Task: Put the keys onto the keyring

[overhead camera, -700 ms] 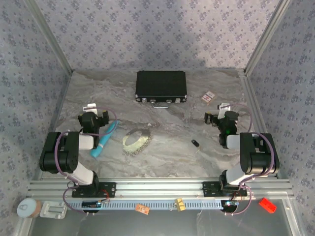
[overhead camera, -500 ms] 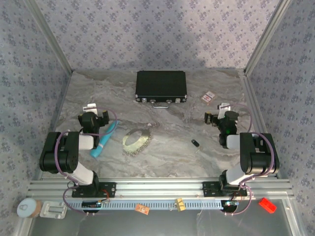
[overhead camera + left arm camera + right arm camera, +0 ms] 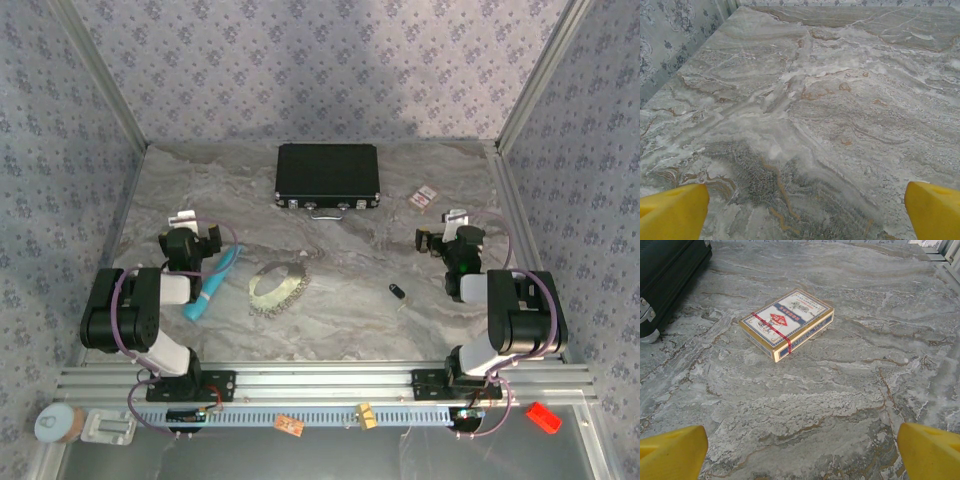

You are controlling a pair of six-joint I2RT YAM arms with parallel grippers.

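**A:** Where do we find the keys?

**B:** We see the keys (image 3: 397, 291), one small black piece, lying flat on the bench (image 3: 350, 335) between the two arms, nearer the right one. Nothing touches it.

**A:** And the keyring?

**B:** The keyring (image 3: 277, 284) lies well apart from it, to the left: a silvery loop with a chain fringe along its near edge. A turquoise stick (image 3: 212, 283) lies near it, on its left.

**A:** What do we say of the claws?

**B:** The left claw (image 3: 187, 226) sits just beside the stick's far end. From its wrist we see its yellow fingers (image 3: 671, 214) spread wide, only bare marble between them. It holds nothing.

**A:** The right one?

**B:** The right claw (image 3: 446, 226) is spread just as wide, and empty. Before it we see a card box (image 3: 787, 322) with a red band, and a black case (image 3: 665, 275) to that box's left.
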